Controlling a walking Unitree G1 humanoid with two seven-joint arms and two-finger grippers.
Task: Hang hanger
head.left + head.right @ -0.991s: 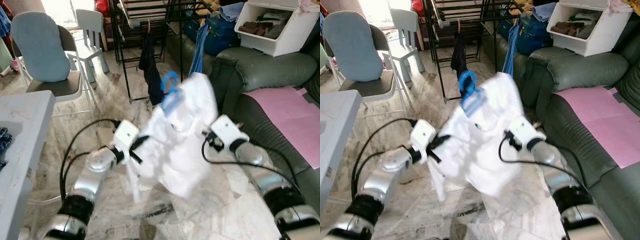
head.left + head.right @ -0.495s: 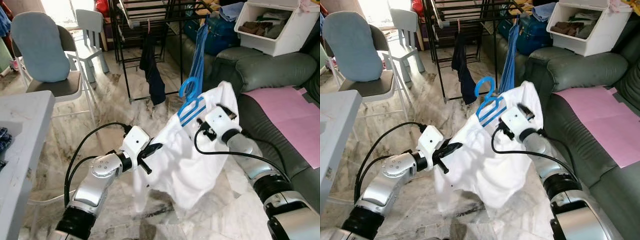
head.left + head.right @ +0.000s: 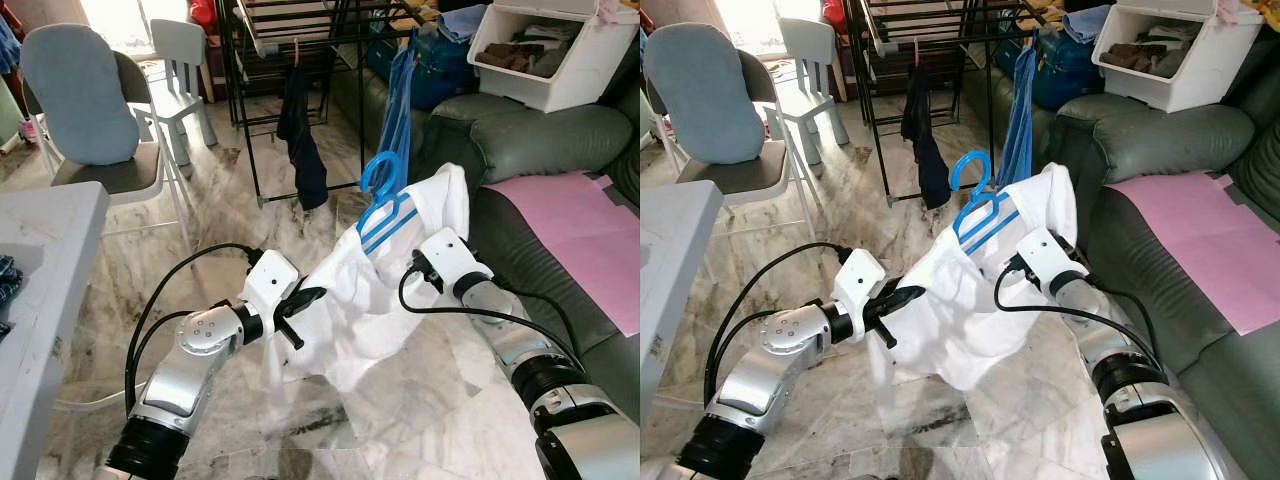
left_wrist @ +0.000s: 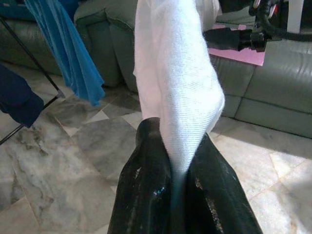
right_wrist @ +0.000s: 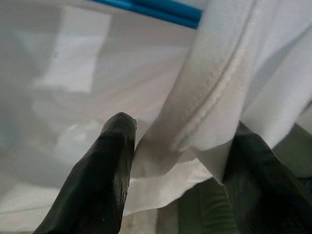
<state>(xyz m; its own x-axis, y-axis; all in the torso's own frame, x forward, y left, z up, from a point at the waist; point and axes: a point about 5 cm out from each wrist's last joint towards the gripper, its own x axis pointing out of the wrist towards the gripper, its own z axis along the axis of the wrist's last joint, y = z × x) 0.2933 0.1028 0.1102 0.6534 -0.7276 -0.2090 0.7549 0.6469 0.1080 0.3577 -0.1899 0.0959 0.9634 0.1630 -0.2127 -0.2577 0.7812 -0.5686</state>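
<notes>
While the white shirt (image 3: 370,290) is hanging stretched between the two arms at mid-frame in the head views, the left end effector (image 4: 178,187) is pinching a fold at its left side, fingers clamped narrow on the cloth. The right end effector (image 5: 178,156) is sitting at the shirt's upper right; its fingers are standing fairly wide apart with a hem of the shirt lying between them, so it is looking like a loose hold at best. The blue hanger (image 3: 385,195) is poking up out of the shirt's neck, hook uppermost, just above centre. The black drying rack (image 3: 300,30) is standing in the upper middle, well apart, with a dark garment (image 3: 303,140) and a blue garment (image 3: 398,90) already hanging from it. Judging by this, the carrying step is in hand; the next move is calling for raising the hanger's hook toward a free rail.
</notes>
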